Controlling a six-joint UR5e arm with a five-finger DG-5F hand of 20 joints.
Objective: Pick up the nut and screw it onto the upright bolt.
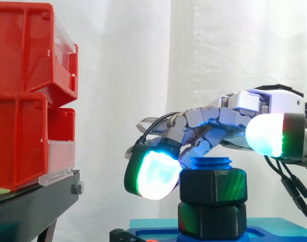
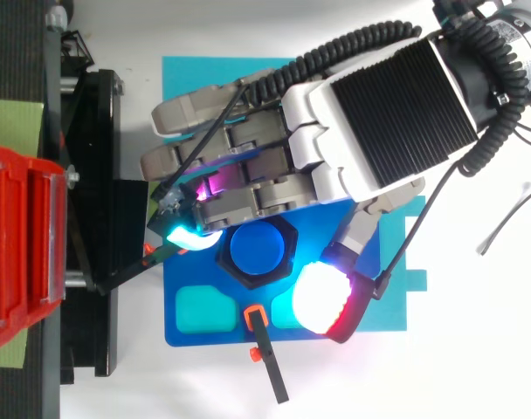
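A black hexagonal nut point(image 1: 212, 186) sits on the upright blue bolt point(image 2: 258, 247), whose top pokes out above it. Below it on the bolt is a second black hex piece point(image 1: 212, 220). The bolt stands on a blue base plate point(image 2: 187, 336). My hand point(image 2: 379, 105) reaches in from the right and arches over the bolt. Its fingers curl down round the nut, and one cyan-glowing fingertip point(image 1: 153, 174) is close to the nut's left side. The thumb's pad point(image 2: 322, 297) is close by the nut's other side and a little higher.
Red bins point(image 1: 22, 101) are stacked on a black stand point(image 1: 32, 201) just left of the bolt. The base plate lies on a teal mat point(image 2: 187, 78). A thin black tool with orange clips point(image 2: 267, 362) sticks out from the plate's near edge.
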